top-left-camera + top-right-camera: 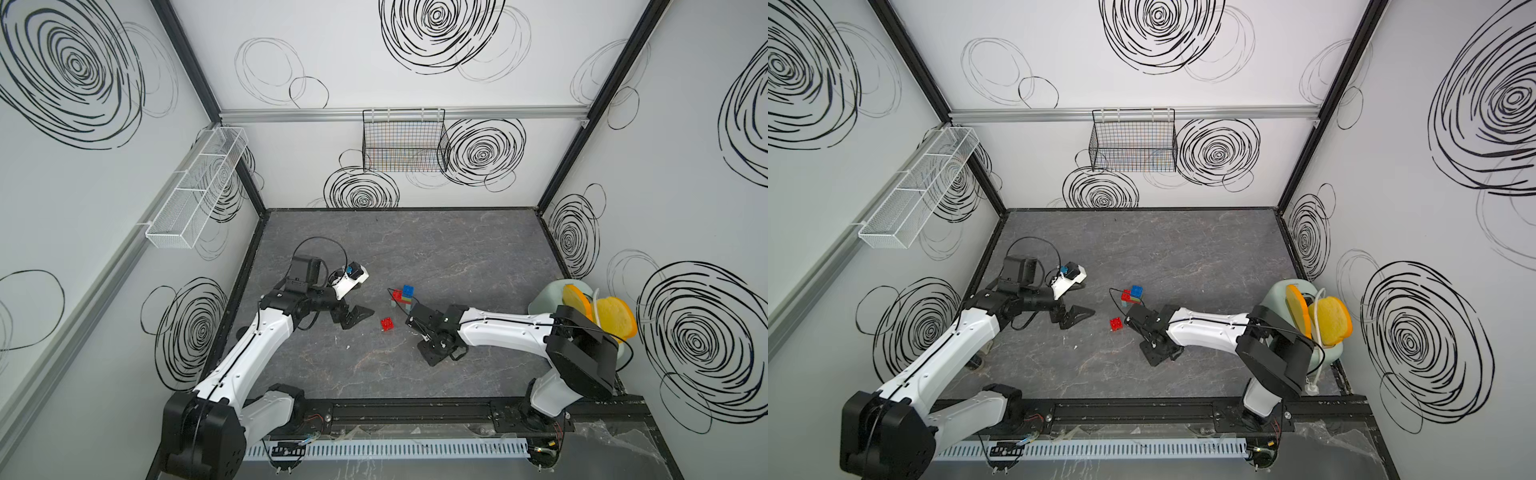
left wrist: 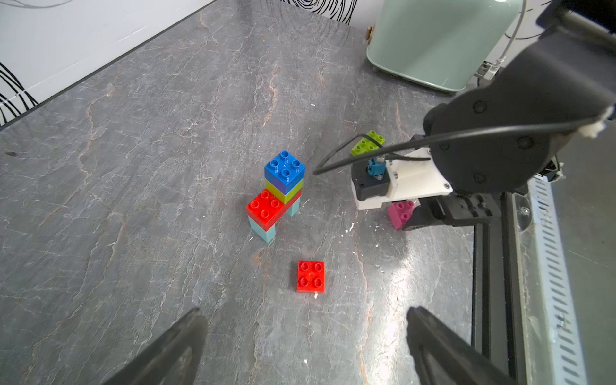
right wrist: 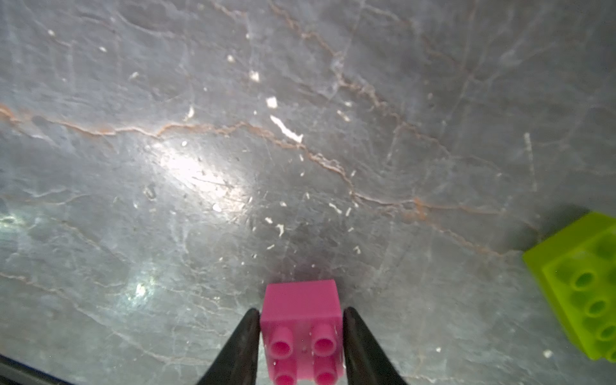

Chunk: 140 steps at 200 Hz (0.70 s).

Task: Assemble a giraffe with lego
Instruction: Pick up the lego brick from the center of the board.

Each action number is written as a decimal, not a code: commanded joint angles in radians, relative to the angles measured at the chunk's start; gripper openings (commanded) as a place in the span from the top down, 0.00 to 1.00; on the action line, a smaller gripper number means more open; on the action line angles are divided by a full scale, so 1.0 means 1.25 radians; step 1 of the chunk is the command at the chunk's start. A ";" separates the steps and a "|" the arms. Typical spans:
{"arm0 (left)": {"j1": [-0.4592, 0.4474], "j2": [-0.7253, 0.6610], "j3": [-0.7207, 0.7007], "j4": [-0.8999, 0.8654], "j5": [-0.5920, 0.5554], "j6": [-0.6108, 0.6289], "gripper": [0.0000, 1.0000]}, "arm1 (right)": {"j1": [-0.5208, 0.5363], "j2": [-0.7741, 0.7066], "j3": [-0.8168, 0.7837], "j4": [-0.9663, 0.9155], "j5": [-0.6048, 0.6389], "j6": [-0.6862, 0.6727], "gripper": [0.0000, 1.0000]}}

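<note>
The partly built giraffe [image 2: 276, 196] stands mid-table on two light-blue legs, with a red body and a lime and a blue brick stacked at one end; both top views show it [image 1: 404, 296] [image 1: 1132, 296]. A loose red brick [image 2: 310, 276] [image 1: 387, 324] lies flat in front of it. My right gripper [image 3: 301, 311] is shut on a pink brick [image 3: 301, 330] low over the table, a finger against each side and the studs toward the camera. A lime brick [image 3: 580, 290] [image 2: 366, 143] lies beside it. My left gripper [image 2: 305, 311] [image 1: 353, 318] hangs open and empty, left of the red brick.
A mint-green toaster [image 1: 548, 297] [image 2: 433, 43] holding orange-yellow discs [image 1: 615, 320] stands at the table's right edge, behind my right arm. A black wire basket [image 1: 403, 141] and a white mesh basket [image 1: 195, 195] hang on the walls. A black rail [image 1: 415, 409] runs along the front edge.
</note>
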 commanded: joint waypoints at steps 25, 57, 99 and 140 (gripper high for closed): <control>0.001 0.002 0.003 0.016 0.009 0.004 0.02 | 0.008 0.003 0.016 -0.033 0.010 0.001 0.61; -0.001 -0.001 -0.006 0.026 0.012 0.001 0.02 | 0.008 0.002 0.010 -0.033 0.008 0.001 0.70; 0.002 -0.003 -0.008 0.030 0.013 0.001 0.02 | -0.001 -0.016 0.054 -0.084 0.030 -0.029 0.75; 0.001 -0.006 -0.005 0.026 0.010 0.004 0.02 | -0.056 -0.038 0.156 -0.170 0.053 -0.137 0.80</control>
